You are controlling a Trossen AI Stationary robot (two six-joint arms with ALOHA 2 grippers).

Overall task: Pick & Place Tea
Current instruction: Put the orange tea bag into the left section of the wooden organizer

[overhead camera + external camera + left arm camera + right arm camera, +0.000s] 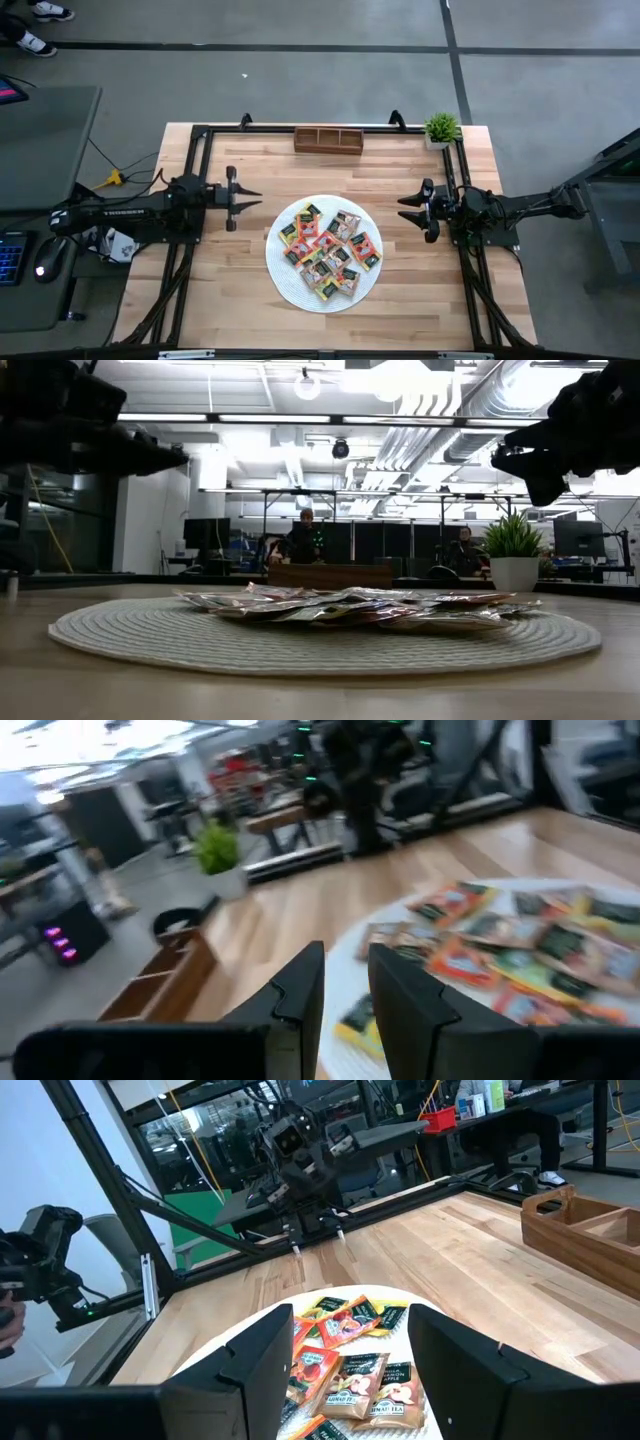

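Several small square tea packets in red, orange, yellow and green lie in a loose heap on the round white woven mat, at the table's middle toward its near edge. In the low view the tea packets lie flat on the mat. My left gripper hovers level to the left of the mat; its fingers stand a narrow gap apart with nothing between them. My right gripper hovers level to the right of the mat, half open and empty, with the tea in front of its fingers.
A brown wooden tray with three compartments stands at the table's far edge. A small potted plant sits at the far right corner. A black frame runs round the table. People sit in the room beyond.
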